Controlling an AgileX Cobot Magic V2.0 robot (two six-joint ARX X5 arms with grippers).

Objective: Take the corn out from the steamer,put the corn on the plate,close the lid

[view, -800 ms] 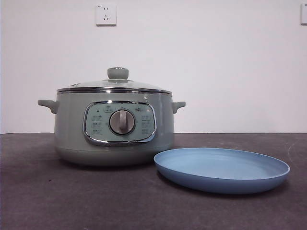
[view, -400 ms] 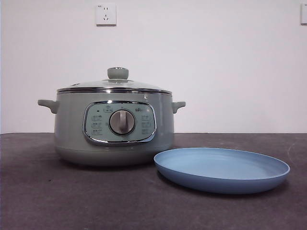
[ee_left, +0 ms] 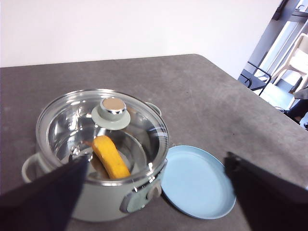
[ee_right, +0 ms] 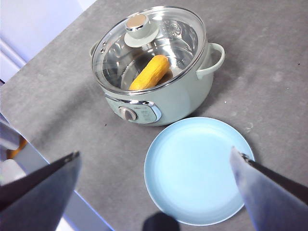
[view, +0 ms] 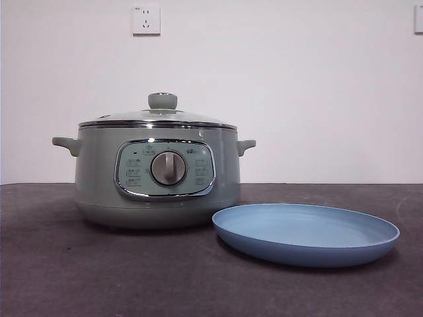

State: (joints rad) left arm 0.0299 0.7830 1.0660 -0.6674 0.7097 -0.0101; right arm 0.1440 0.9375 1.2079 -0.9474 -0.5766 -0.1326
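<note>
Under the glass lid point(ee_right: 149, 45) the corn point(ee_right: 149, 72) lies slanted in the steamer point(view: 157, 178), with the plate point(view: 305, 232) bare just beside it on the surface. Both claws, left point(ee_left: 154, 192) and right point(ee_right: 154, 192), hang high, jaws spread wide. Best start — pinch the knob point(ee_left: 111, 111) squarely and lift straight up. Panel lettering is too small to read.

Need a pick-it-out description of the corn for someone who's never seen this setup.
Find the sage-green steamer on the dark table, next to the blue plate. Look down through its glass lid, which is on: the corn lies inside on the steel bottom. It is the only yellow-orange thing there, short and stubby.
</note>
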